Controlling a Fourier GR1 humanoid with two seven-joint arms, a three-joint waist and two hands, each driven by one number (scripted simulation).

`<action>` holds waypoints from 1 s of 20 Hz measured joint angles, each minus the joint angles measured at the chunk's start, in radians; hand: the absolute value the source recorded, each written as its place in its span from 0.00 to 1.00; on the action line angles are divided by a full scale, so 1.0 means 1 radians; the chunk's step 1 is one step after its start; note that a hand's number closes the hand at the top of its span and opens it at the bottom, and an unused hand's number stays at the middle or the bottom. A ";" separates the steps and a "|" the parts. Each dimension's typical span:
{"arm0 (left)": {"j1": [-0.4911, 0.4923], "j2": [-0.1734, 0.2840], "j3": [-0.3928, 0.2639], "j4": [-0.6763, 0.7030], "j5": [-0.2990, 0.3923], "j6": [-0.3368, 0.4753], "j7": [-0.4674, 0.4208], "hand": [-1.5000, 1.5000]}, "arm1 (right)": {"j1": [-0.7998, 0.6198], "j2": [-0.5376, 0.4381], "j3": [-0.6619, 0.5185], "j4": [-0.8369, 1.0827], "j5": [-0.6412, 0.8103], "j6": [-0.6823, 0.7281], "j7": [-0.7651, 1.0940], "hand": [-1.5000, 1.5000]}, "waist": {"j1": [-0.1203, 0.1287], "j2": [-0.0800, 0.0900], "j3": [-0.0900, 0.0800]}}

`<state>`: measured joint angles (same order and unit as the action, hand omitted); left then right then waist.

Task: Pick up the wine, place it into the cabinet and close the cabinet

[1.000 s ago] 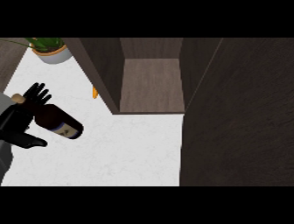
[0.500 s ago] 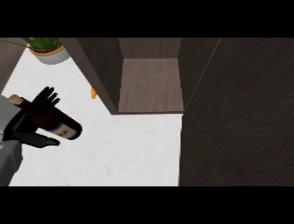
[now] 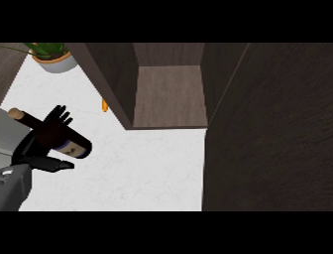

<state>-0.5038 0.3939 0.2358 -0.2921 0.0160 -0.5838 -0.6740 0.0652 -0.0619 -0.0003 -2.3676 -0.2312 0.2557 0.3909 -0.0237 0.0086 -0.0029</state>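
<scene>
My left hand [image 3: 43, 141] shows at the view's left, open around a dark wine bottle [image 3: 73, 147]. The bottle stands upright, seen from above with its pale-topped neck [image 3: 19, 114] pointing up-left and its labelled base down-right. The fingers [image 3: 57, 117] stick up over the bottle and the thumb [image 3: 58, 164] points past it. The dark wood cabinet [image 3: 168, 94] stands open to the right of the hand, its inner shelf bare. Its door [image 3: 279, 129] stands swung out as a large dark panel on the right. My right hand is out of view.
A potted green plant [image 3: 55, 60] stands on the white counter [image 3: 140, 173] at the back left. A small orange object [image 3: 105, 105] lies against the cabinet's left wall. Grey surfaces border the counter at the far left.
The left hand has shifted slightly to the right, toward the cabinet, and its grey forearm shows more at the lower left. The cabinet has not moved.
</scene>
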 measured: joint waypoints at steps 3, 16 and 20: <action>-0.008 -0.009 0.005 0.016 0.012 -0.018 0.008 0.00 | 0.005 -0.003 -0.006 -0.008 0.001 0.002 -0.002 0.00 | -0.002 0.000 0.000; -0.001 -0.027 0.001 0.045 0.019 -0.052 -0.006 1.00 | 0.019 0.000 -0.011 -0.008 -0.002 0.005 -0.009 0.00 | -0.005 0.001 -0.001; -0.004 -0.036 -0.006 0.043 0.015 -0.048 -0.015 1.00 | 0.026 0.001 -0.009 -0.010 -0.001 0.010 -0.015 0.00 | -0.006 0.001 0.000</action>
<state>-0.5081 0.3576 0.2301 -0.2490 0.0310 -0.6315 -0.6893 0.0912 -0.0605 -0.0095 -2.3775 -0.2319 0.2660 0.3762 -0.0293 0.0094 -0.0026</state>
